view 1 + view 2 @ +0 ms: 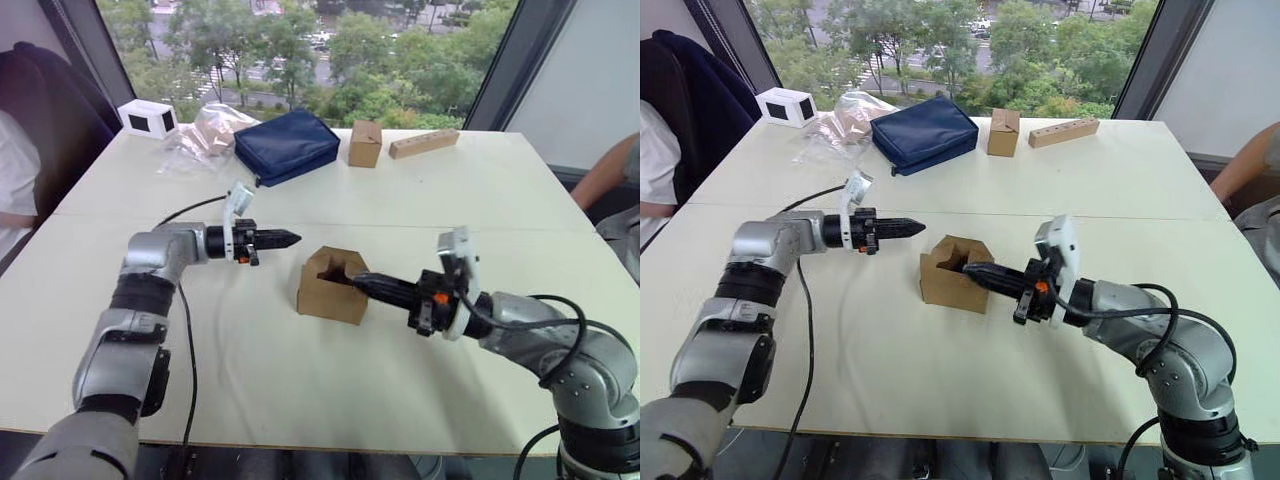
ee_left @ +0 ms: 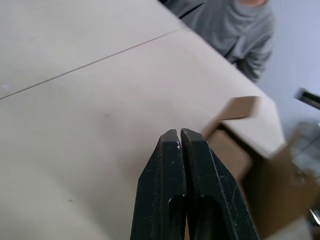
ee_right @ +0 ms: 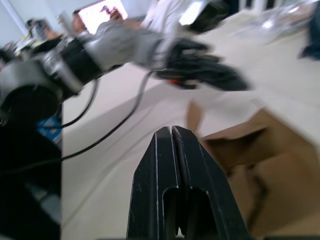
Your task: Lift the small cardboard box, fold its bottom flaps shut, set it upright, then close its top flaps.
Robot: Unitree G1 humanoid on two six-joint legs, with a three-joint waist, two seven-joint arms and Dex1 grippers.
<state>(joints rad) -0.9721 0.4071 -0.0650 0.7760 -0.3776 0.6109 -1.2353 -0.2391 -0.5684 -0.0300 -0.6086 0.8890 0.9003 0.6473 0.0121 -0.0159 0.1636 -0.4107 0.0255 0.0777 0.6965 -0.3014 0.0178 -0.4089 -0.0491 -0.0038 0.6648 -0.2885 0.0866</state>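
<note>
Near the middle of the pale table sits the small cardboard box, brown corrugated board, roughly cube-shaped, top open with notched flaps standing up and folded partly inward. Well clear of every table edge, with bare tabletop open in front of it and to both sides. From the right reaches the right gripper, black fingers pressed together with no gap, holding nothing, tips at the box's open top on its right side; whether touching the cardboard cannot be told. To the left of the box and apart from it hangs the left gripper, fingers likewise closed flat against each other and empty, pointing toward the box above the table. Along the far edge: a white box, crumpled clear plastic, a soft navy fabric pouch, a narrower taller brown box and a long tan block with holes, all well away from the work spot. In the left wrist view, a faint seam line across the table and a person in a grey top beyond its edge. In the right wrist view, the shadowed inside of the box and the other arm's cable trailing over the table.
</note>
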